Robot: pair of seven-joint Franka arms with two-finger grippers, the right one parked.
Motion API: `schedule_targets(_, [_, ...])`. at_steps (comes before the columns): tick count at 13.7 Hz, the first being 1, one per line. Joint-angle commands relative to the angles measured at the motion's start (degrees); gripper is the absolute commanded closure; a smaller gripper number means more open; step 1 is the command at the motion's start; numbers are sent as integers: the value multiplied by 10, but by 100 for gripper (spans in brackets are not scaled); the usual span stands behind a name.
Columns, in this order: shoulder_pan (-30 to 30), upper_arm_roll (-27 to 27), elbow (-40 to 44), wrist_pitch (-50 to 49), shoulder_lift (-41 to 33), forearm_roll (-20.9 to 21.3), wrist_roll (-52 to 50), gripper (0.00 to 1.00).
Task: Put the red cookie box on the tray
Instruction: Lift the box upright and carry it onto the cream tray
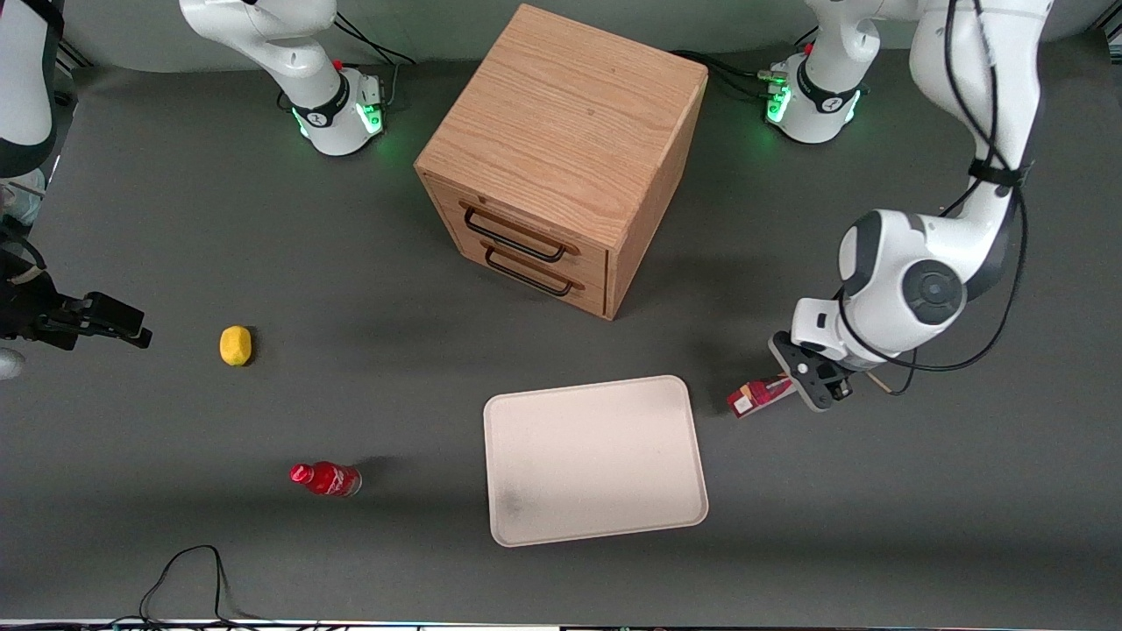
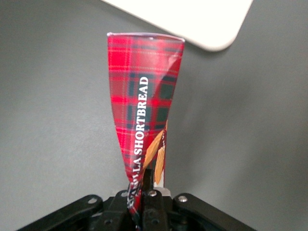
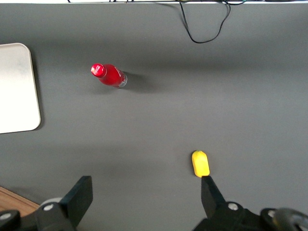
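The red cookie box (image 1: 758, 396) is a slim red tartan carton with a white end patch, beside the tray toward the working arm's end of the table. My left gripper (image 1: 811, 384) is shut on its end, squeezing the carton flat there. In the left wrist view the red cookie box (image 2: 143, 106) reads SHORTBREAD and runs out from the gripper (image 2: 147, 192) toward a rounded corner of the tray (image 2: 211, 24). The pale beige tray (image 1: 596, 460) lies flat with nothing on it, nearer the front camera than the cabinet.
A wooden drawer cabinet (image 1: 561, 158) stands farther from the camera than the tray. A small red bottle (image 1: 326, 478) and a yellow lemon-like object (image 1: 235, 344) lie toward the parked arm's end. A black cable (image 1: 188, 574) loops at the table's near edge.
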Motion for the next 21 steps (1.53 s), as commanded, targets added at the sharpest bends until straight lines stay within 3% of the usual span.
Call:
schedule_targets(1, [-27, 5, 98, -112, -13, -15, -205, 100])
schedule_targets(5, [-68, 3, 227, -142, 40, -11, -493, 100])
schedule_targets(9, [-113, 6, 407, -144, 191, 2, -682, 100])
schedule_targets(13, [-156, 37, 497, -125, 307, 26, -753, 100])
schedule_targets(21, [-174, 54, 483, -105, 348, 37, -795, 100])
